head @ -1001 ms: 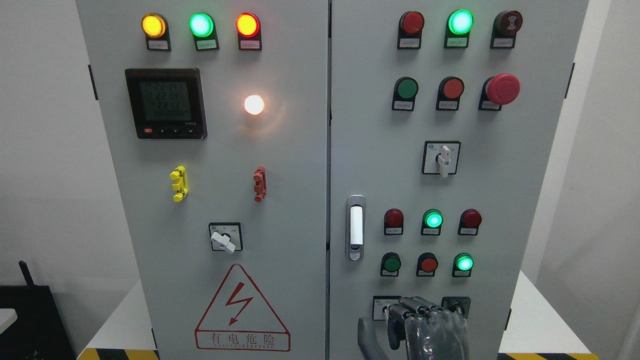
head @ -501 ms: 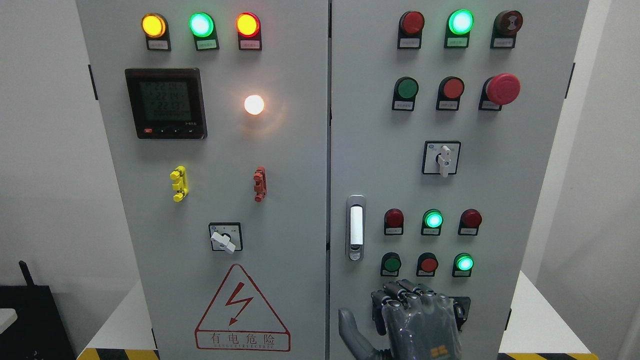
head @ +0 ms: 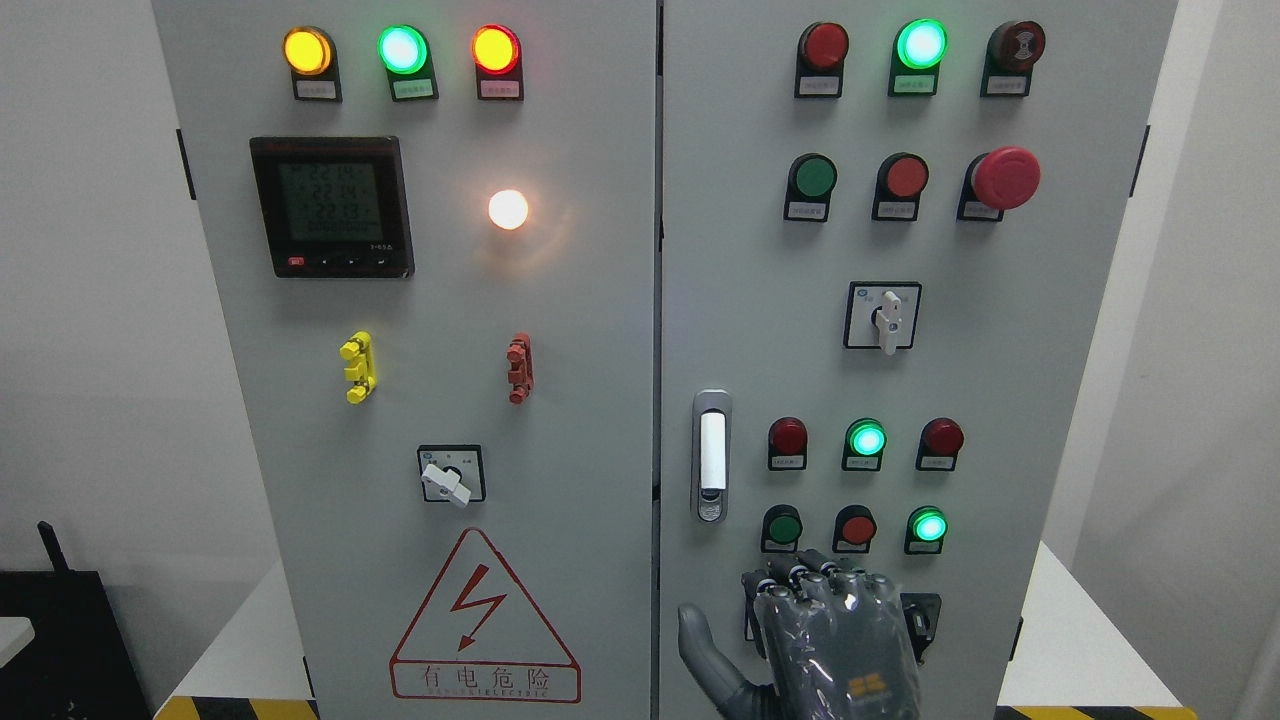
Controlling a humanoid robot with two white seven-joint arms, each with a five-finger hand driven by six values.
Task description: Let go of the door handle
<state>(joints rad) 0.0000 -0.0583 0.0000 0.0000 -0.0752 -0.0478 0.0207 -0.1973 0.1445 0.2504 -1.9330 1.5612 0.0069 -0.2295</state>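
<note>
The door handle [head: 711, 455], a white lever in a silver upright frame, sits at the left edge of the right cabinet door [head: 1000, 400]. My right hand [head: 790, 600] rises from the bottom edge, below and slightly right of the handle, and does not touch it. Its back faces me, the thumb [head: 700, 645] is spread out to the left, and the fingers [head: 815, 580] bend loosely toward the panel with nothing in them. The hand covers a selector switch low on the door. My left arm is out of sight.
Both cabinet doors stand closed. Around the hand are indicator lamps [head: 866, 438] and push buttons [head: 781, 527]. A red emergency stop [head: 1005, 177] and a rotary switch [head: 884, 316] sit higher up. The left door carries a meter [head: 331, 206] and a warning triangle [head: 484, 620].
My right hand has risen from the bottom edge and shifted a little left, closer under the handle. Its thumb has swung outward. The handle has not moved.
</note>
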